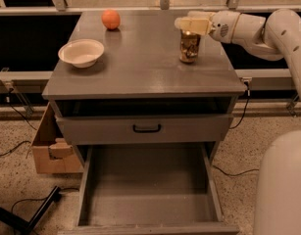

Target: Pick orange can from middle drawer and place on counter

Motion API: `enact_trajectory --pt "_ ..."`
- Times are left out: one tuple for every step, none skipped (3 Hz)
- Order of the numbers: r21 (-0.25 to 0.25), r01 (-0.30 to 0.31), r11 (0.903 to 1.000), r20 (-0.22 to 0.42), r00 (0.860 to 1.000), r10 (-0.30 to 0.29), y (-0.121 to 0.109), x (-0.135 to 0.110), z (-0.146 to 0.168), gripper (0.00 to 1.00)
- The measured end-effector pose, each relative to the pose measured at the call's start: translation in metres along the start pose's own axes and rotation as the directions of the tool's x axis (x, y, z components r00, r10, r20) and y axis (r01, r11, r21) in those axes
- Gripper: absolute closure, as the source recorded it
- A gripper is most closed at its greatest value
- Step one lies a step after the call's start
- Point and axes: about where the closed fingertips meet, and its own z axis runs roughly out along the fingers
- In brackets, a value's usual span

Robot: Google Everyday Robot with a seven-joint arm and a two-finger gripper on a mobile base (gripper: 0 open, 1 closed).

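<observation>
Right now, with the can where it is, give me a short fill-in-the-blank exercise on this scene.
The can stands upright on the ___, right under the gripper.
The open drawer is ___.
The orange ball lies farther back than a white ___.
Missing: counter; empty; bowl.

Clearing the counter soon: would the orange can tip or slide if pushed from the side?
Probably tips: the orange can stands upright, tall and narrow, on the counter. Its shiny side may slip. The gripper sits at its top.
</observation>
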Motion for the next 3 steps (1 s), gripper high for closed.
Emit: enact_trajectory --pt "-0.004 0.001 1.0000 -0.001 1.000 -0.001 0.001 -0.001 0.001 0.00" --pt "-0.008 0.007 0.9999 -0.007 1.000 -0.007 0.001 -0.005 0.001 0.00" --pt "0.061 0.066 0.9959 -0.080 0.995 -0.061 -0.006 -0.016 -0.032 0.00"
